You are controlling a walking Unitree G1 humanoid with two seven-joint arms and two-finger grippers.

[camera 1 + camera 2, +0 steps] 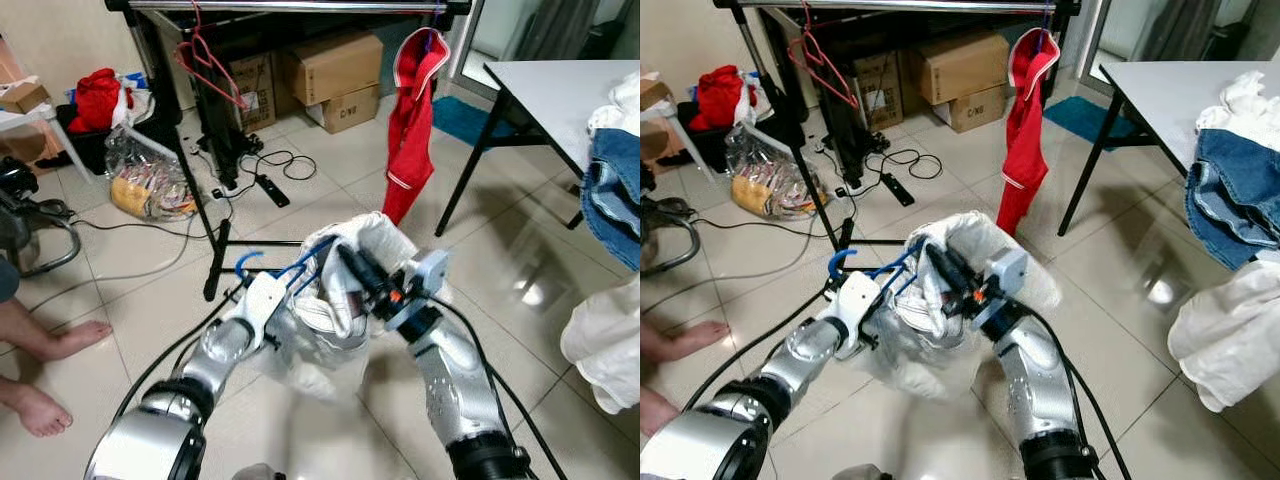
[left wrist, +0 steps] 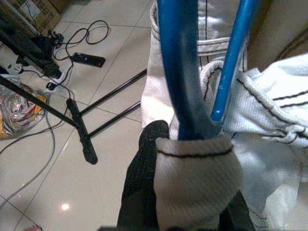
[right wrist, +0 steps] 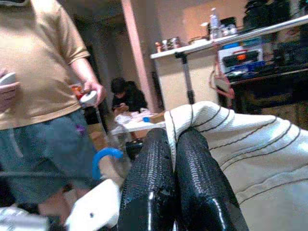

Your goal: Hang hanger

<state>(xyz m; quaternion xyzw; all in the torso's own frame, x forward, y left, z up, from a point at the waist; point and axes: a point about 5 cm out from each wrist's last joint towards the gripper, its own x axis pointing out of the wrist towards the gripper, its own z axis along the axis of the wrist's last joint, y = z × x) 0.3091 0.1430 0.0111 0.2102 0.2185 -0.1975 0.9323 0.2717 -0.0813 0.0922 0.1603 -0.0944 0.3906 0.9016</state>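
Observation:
A blue hanger (image 1: 300, 262) sits inside a white garment with thin black stripes (image 1: 375, 240), held low in front of me above the tiled floor. My left gripper (image 1: 272, 292) is shut on the hanger's blue bars (image 2: 178, 72), with a knit cuff bunched over its fingers (image 2: 139, 183). My right gripper (image 1: 350, 262) is shut on a fold of the white garment (image 3: 226, 139), its fingertips (image 3: 161, 144) pressed together. Beyond, a metal clothes rail (image 1: 300, 6) carries a red hanger (image 1: 205, 60) and a red garment (image 1: 410, 130).
The rack's black leg and foot (image 1: 215, 265) stand just ahead, with cables and a power strip (image 1: 270, 190) behind. A white table (image 1: 560, 85) at right holds jeans (image 1: 615, 190) and white cloth (image 1: 605, 340). A person's bare feet (image 1: 40, 340) are at left. Boxes (image 1: 330, 65) sit under the rail.

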